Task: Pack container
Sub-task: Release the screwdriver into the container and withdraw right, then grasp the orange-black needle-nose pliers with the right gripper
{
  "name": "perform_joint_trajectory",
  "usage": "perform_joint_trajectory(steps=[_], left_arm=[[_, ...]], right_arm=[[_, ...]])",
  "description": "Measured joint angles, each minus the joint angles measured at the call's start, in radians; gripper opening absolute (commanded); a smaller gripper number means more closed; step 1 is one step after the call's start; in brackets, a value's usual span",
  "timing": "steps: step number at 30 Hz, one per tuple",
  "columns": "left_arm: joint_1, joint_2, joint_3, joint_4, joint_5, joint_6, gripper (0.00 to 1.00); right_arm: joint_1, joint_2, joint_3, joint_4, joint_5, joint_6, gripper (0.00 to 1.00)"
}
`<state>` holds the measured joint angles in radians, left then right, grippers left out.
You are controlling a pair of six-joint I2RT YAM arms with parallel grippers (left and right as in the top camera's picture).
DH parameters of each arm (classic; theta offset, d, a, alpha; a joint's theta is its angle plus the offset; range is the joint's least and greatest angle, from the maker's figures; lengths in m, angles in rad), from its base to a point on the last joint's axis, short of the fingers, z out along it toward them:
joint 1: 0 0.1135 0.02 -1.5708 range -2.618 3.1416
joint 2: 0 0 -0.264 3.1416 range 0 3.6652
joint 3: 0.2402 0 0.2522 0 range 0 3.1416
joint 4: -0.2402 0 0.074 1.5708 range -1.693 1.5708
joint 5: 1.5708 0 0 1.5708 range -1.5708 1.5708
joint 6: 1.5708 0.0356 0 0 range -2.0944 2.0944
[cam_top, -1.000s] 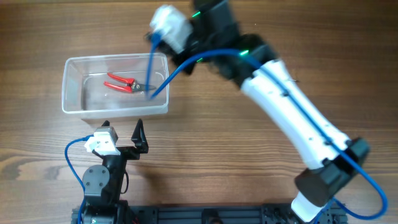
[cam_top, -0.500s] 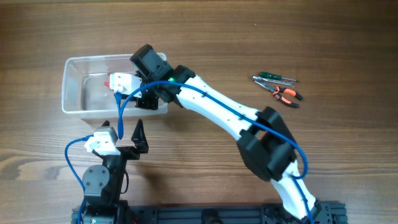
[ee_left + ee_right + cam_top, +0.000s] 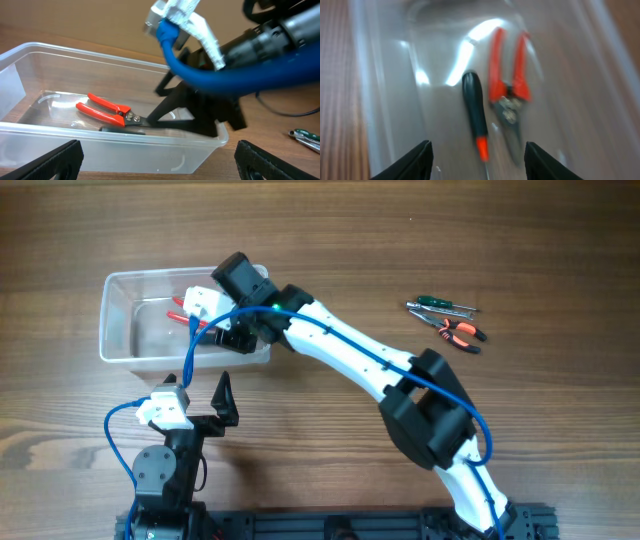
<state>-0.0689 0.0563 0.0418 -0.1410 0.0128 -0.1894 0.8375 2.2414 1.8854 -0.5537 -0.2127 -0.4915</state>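
The clear container [image 3: 135,335] sits at the left of the table. My right gripper [image 3: 228,332] reaches down into its right end and is open. In the right wrist view its jaws [image 3: 479,167] hang wide apart over a black-handled screwdriver [image 3: 474,111] with a red collar, which lies free on the container floor [image 3: 395,110] next to red-handled pliers [image 3: 509,85]. The left wrist view shows the container [image 3: 115,142], the red pliers [image 3: 102,110] and the right gripper's black fingers [image 3: 192,112] inside it. My left gripper [image 3: 200,395] is open and empty in front of the container.
A green-handled screwdriver [image 3: 445,304] and orange-handled pliers [image 3: 462,331] lie on the wood at the right. The right arm [image 3: 370,365] stretches diagonally across the middle of the table. The left arm's base [image 3: 165,470] is at the front left.
The right arm came down from high over the table into the container's right end, then shifted its wrist slightly. The left arm has not moved.
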Motion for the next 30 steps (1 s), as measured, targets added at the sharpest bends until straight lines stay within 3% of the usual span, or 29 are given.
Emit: perform_joint_trajectory(steps=[3, 7, 13, 15, 20, 24, 30], left_arm=[[0.000, 0.000, 0.000, 0.000, 0.000, 0.000, 1.00], [0.000, 0.000, 0.000, 0.000, 0.000, 0.000, 1.00], [0.000, 0.000, 0.000, 0.000, 0.000, 0.000, 1.00], [0.000, 0.000, 0.000, 0.000, 0.000, 0.000, 1.00], [0.000, 0.000, 0.000, 0.000, 0.000, 0.000, 1.00], [0.000, 0.000, 0.000, 0.000, 0.000, 0.000, 1.00], [0.000, 0.000, 0.000, 0.000, 0.000, 0.000, 1.00]], right_arm=[[-0.023, -0.083, 0.000, -0.055, 0.116, 0.058, 0.62], [-0.107, -0.262, 0.001, -0.144, 0.211, 0.098, 0.71], [-0.445, -0.465, 0.034, -0.300, 0.248, 0.212, 0.87], [-0.564, -0.462, 0.033, -0.355, 0.232, 0.271, 0.86], [-0.765, -0.374, -0.049, -0.462, 0.159, 0.364, 0.75], [-0.827, -0.282, -0.157, -0.512, 0.129, 0.356, 0.67], [-0.844, -0.197, -0.313, -0.581, 0.111, 0.270, 0.66]])
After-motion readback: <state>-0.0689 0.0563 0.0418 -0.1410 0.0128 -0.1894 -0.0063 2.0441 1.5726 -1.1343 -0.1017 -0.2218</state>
